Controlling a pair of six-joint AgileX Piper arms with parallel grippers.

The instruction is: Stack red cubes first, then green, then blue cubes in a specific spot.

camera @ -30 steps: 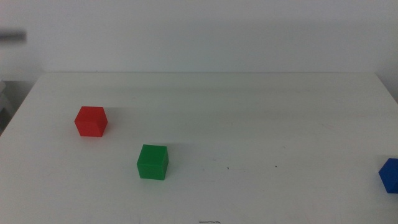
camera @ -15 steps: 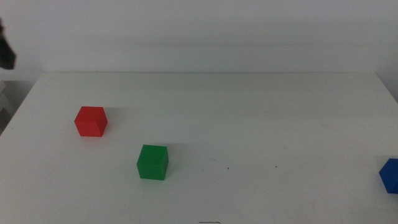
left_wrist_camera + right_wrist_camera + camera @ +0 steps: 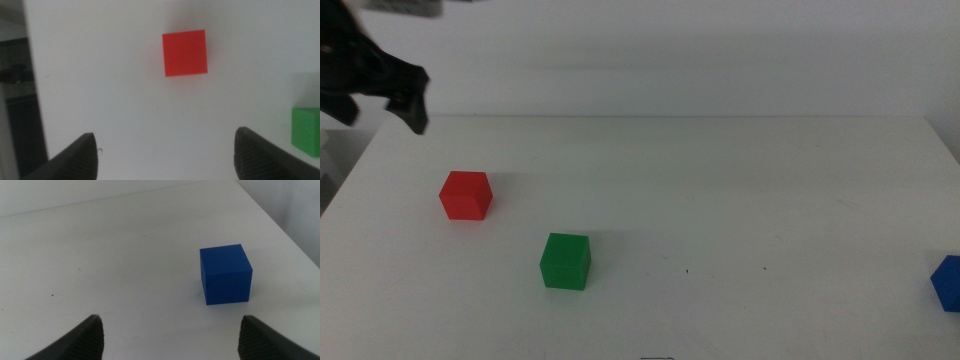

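Note:
The red cube sits on the white table at the left. The green cube lies nearer the front, to its right. The blue cube rests at the far right, cut by the picture's edge. My left gripper hangs above the table's back left corner, behind the red cube and clear of it. In the left wrist view it is open, with the red cube ahead of the jaws and the green cube off to one side. My right gripper is open, with the blue cube a short way ahead.
The table's left edge runs close beside the left gripper, with dark floor beyond it. The table's right edge passes just past the blue cube. A white wall stands behind the table.
The left arm has swung into the middle view at the upper left, coming closer to the red cube. None of the cubes has moved.

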